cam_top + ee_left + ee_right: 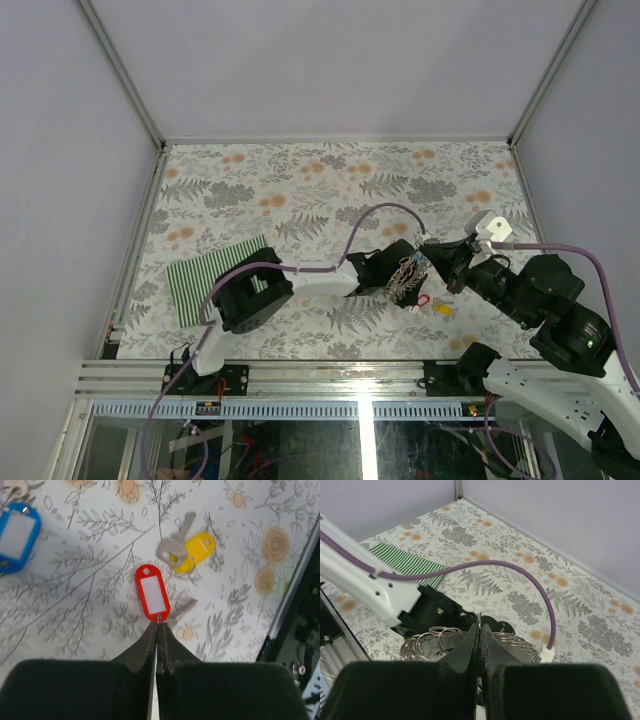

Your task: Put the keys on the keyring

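Well, green striped cloth (218, 277): you'll find it flat on the floral table (300, 190), well to the left of the keyring, partly under the left arm's elbow.
Left gripper (157, 625): it reaches down beneath the keyring to the red key. You see its fingers pressed together to a hairline slit with a thin metal edge caught in the slit. You cannot tell from the wrist view what that metal belongs to.
Keyring (405, 274): a bunched coil of silvery loops, raised between the two grippers near the middle of the table. In the right wrist view you see its loops spilling out on both sides of the right fingers.
Blue key (17, 535): you see it at the left edge of the left wrist view; how it sits against the keyring cannot be told.
Red key (152, 592): flat on the table just below the keyring, its small hole end right at the left fingertips, a bare metal key poking out from under it.
Yellow key (196, 550): on the table just beyond the red key from the keyring, with a silver key joined to it.
Right gripper (480, 630): at the keyring's right side, clamped tight, with a fine wire of the keyring standing up between its tips.
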Robot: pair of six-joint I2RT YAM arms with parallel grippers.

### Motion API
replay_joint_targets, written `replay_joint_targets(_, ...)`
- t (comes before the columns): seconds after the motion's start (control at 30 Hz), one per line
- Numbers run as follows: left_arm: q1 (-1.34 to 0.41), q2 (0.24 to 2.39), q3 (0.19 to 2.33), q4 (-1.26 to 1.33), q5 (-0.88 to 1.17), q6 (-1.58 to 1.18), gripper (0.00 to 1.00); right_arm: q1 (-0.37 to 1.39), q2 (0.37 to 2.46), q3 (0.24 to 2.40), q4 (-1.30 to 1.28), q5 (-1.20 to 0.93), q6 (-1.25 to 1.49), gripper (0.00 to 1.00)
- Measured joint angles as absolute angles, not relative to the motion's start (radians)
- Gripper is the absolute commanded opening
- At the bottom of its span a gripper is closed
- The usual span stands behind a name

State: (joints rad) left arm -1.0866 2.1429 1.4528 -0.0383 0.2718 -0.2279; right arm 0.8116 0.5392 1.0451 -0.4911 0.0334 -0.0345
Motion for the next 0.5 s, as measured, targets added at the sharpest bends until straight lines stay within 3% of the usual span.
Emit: replay_joint_targets(0.5,-1.05,1.606,1.082,0.0,0.182,-0.078,0.0,0.812,0.553,1.081,-0.511,-0.168,-0.096,0.0)
